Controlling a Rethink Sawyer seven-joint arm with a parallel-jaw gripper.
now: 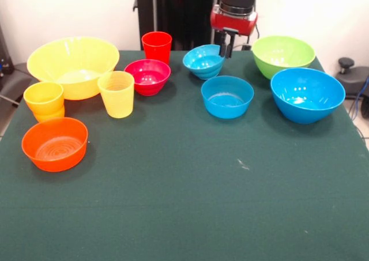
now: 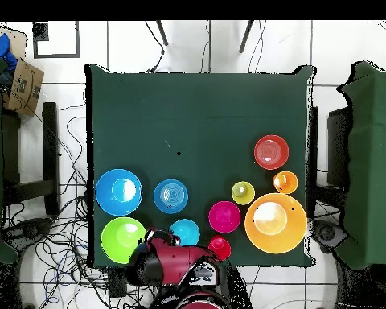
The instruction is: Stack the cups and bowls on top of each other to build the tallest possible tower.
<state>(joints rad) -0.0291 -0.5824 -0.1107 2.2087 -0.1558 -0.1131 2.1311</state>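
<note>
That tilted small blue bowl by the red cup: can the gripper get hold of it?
Probably yes: the gripper sits at the rim of the tilted small blue bowl, apparently gripping it, with nothing between them.

A dark green table cloth [image 2: 196, 121] fills the middle, and the bowls and cups sit on it. Off its upper left corner in the overhead view there's a cardboard box [image 2: 21, 87] with a scrap of blue just above it. Loose black cables [image 2: 63, 189] trail over the white tiled floor [image 2: 132, 44] along the cloth's left side. Dark green furniture [image 2: 369, 161] flanks the cloth on the right, close beside it. In the front view, a pale wall [image 1: 69, 10] rises behind the cloth.
</note>
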